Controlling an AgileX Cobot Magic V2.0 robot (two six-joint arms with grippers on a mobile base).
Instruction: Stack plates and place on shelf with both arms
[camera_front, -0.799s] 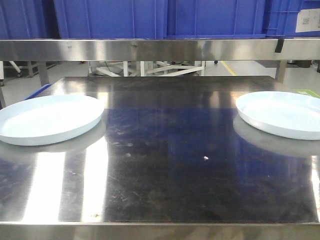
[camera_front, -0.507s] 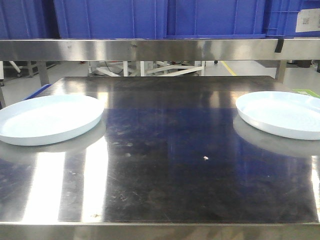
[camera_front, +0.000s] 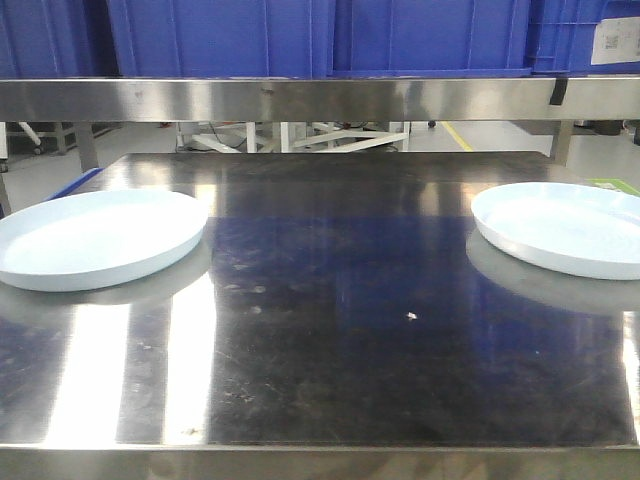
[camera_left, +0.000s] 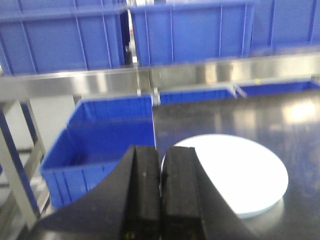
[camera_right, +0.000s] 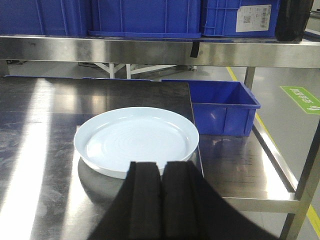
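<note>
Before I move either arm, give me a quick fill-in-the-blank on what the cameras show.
1. The dark reflective steel tabletop holds ___ pale blue-white round plastic plates: left plate, right plate.
2. Neither plate is ___ on the other.
3. The black left pincer and right pincer are both ___, not open.
4. The stainless steel shelf above carries deep blue plastic ___.
Missing: two; stacked; shut; crates.

There were two pale blue-white round plastic plates, the left plate (camera_front: 95, 238) and the right plate (camera_front: 565, 228), and one dark steel worktop (camera_front: 330, 300).
</note>
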